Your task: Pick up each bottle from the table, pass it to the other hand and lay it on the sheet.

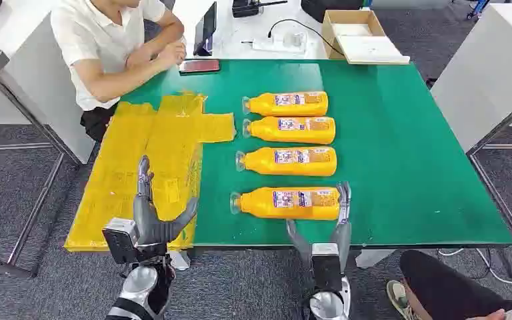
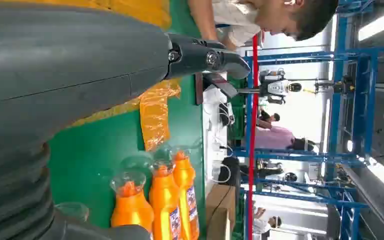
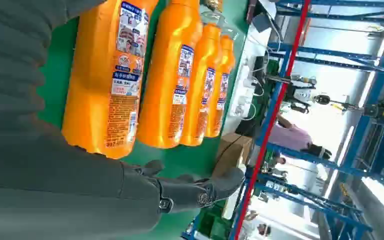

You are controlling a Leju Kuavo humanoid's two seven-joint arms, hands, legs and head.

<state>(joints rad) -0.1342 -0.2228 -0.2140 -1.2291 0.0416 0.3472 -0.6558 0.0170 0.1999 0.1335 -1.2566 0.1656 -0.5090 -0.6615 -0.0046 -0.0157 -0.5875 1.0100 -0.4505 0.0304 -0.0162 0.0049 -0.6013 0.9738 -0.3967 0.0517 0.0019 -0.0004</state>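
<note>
While both hands, left (image 1: 148, 223) and right (image 1: 325, 230), hover spread and empty, four orange bottles (image 1: 288, 203) lie on a green table (image 1: 407, 160) beside a yellow sheet (image 1: 123, 167) amid grey carpet (image 1: 13, 200).

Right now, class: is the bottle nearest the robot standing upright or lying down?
Lying down. The nearest bottle rests on its side on the green table, cap pointing toward the yellow sheet.

Orange bottles (image 1: 292, 155) with printed labels, yellow sheet (image 1: 148, 167), green table (image 1: 400, 147)

Four orange bottles (image 1: 287, 104) (image 1: 291, 130) (image 1: 288, 161) (image 1: 287, 203), one yellow sheet (image 1: 140, 170).
</note>
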